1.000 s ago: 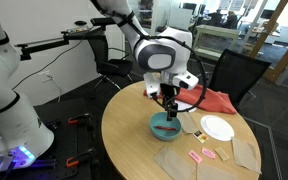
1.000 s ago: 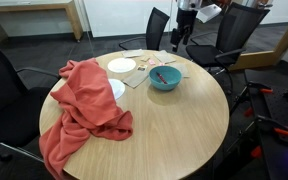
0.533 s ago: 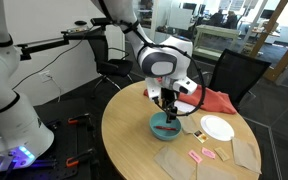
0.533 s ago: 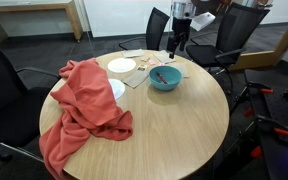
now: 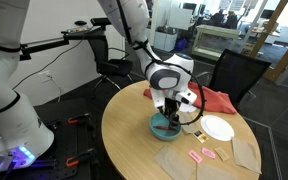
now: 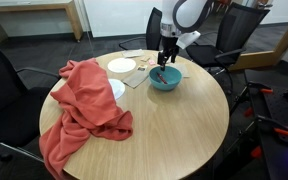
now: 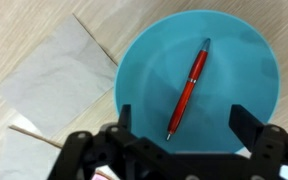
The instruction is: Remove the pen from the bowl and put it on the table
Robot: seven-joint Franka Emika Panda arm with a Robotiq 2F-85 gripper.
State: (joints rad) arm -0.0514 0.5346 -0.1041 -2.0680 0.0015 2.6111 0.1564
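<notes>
Wrist view shows our gripper [image 7: 182, 128] spread open above the pen [image 7: 188, 88], which lies diagonally inside the bowl [image 7: 134, 60]. We now sit lower than a second ago, so grasping looks imminent; the pen hasn't reached the table [image 5: 124, 130].

The gripper [image 6: 163, 67] hangs just above the bowl [image 6: 171, 83] on the table [image 6: 174, 130].

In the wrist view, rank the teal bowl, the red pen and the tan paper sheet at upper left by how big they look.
1. teal bowl, largest.
2. tan paper sheet, clearly smaller.
3. red pen, lying inside the bowl, smallest.
</notes>
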